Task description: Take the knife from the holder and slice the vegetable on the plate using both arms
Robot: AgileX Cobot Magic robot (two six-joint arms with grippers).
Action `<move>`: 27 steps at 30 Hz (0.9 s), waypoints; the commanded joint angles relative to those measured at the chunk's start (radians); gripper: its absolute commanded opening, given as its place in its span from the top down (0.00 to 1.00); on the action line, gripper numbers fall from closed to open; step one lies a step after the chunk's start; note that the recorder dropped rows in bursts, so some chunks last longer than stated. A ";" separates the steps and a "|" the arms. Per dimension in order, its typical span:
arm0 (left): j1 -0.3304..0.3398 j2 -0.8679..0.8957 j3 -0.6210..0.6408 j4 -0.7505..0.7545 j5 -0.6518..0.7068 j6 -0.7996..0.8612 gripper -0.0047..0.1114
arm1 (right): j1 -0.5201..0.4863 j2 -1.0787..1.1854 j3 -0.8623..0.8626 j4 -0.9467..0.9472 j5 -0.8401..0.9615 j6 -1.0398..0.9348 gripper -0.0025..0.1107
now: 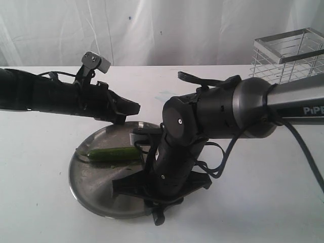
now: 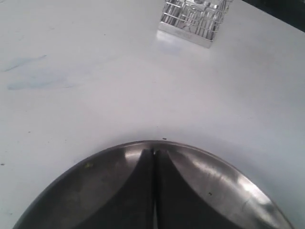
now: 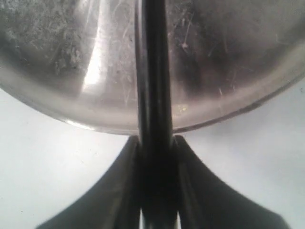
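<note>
The green vegetable lies on the left half of the round steel plate. My left gripper hangs shut and empty over the plate's far rim, behind the vegetable and apart from it. In the left wrist view its closed tips sit above the plate. My right gripper points down at the plate's near right edge. It is shut on the knife, a dark bar running from the jaws out over the plate. The right arm hides most of the knife in the exterior view.
The chrome wire holder stands at the back right of the white table, also seen far off as the holder. The bulky right arm and its loose cable cross the table's right side.
</note>
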 commanded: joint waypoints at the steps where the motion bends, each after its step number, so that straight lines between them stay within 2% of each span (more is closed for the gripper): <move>1: -0.003 0.019 -0.001 -0.026 0.002 0.004 0.96 | 0.003 -0.003 -0.006 0.009 -0.002 -0.023 0.98; 27: -0.003 0.134 -0.001 -0.070 0.016 0.000 0.96 | 0.003 -0.002 -0.006 0.009 -0.028 -0.019 0.98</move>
